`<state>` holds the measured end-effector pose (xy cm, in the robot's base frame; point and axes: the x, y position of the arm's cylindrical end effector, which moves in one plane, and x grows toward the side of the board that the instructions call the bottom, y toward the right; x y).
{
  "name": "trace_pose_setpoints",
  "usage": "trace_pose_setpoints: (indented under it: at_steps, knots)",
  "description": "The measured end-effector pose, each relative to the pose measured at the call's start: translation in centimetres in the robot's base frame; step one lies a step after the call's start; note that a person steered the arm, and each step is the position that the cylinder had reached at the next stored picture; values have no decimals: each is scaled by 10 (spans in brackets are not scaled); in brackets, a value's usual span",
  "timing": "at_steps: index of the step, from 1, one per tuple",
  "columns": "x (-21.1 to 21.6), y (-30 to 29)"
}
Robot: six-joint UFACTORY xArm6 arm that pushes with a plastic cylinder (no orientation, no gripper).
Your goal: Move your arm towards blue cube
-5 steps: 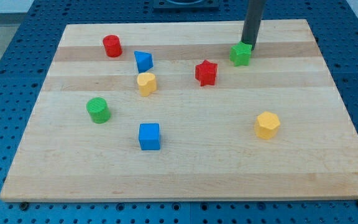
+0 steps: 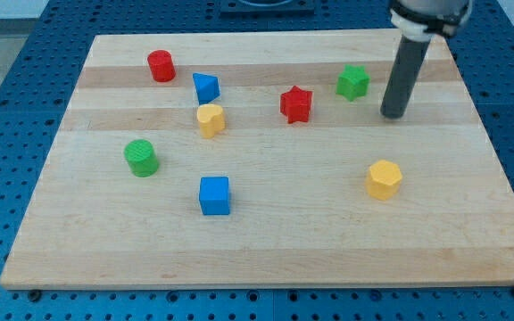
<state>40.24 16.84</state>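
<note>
The blue cube sits on the wooden board at the lower middle-left. My tip rests on the board at the upper right, far to the right of and above the blue cube. It stands just right of and a little below the green star-shaped block, apart from it.
A red star block lies left of my tip. A yellow hexagonal block lies below my tip. A red cylinder, a blue triangular block, a yellow block and a green cylinder lie at the left.
My tip has moved from just above the green block to the right and downward in the view. The green block shifted slightly down and right.
</note>
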Motion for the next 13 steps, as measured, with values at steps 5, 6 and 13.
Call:
trace_pose_setpoints:
  at_steps: [5, 6, 13]
  knots:
    - [50, -206]
    - [58, -248]
    - [141, -280]
